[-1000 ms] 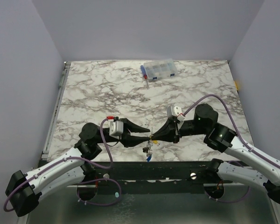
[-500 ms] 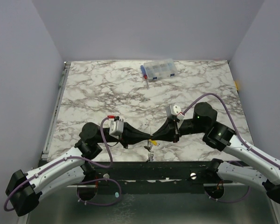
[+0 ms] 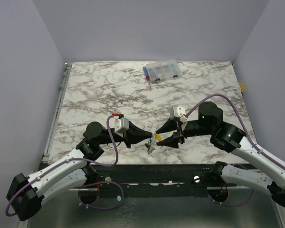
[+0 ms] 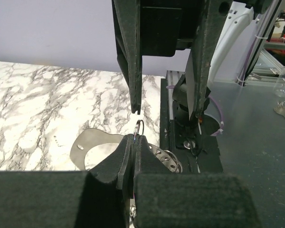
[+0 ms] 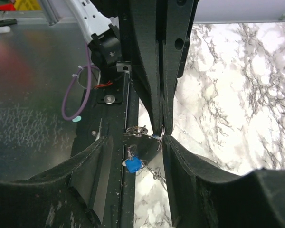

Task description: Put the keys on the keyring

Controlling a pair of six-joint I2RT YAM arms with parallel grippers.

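Note:
My left gripper point(image 3: 150, 137) is shut on the thin metal keyring point(image 4: 139, 127), whose loop pokes out above the closed tips point(image 4: 134, 138). In the right wrist view the ring point(image 5: 160, 139) shows edge-on at those tips. Below it hang a second small ring point(image 5: 135, 129), a blue key point(image 5: 133, 165) and a fine chain point(image 5: 156, 174). The right gripper point(image 5: 134, 145) stands open around this cluster, its fingers point(image 5: 180, 164) apart on either side and gripping nothing. From above, the keys point(image 3: 150, 146) dangle between both grippers, near the table's front edge, with the right gripper point(image 3: 157, 136) facing the left.
A clear compartment box point(image 3: 161, 71) with blue parts sits at the far middle of the marble table point(image 3: 99, 90). The black front rail point(image 3: 180, 173) and arm bases lie just below the keys. A grey perforated metal plate point(image 4: 83, 145) shows under the left gripper.
The left gripper closed on the keyring. After that the right gripper, shut a moment ago, opened and let go. The key cluster now hangs from the left gripper alone.

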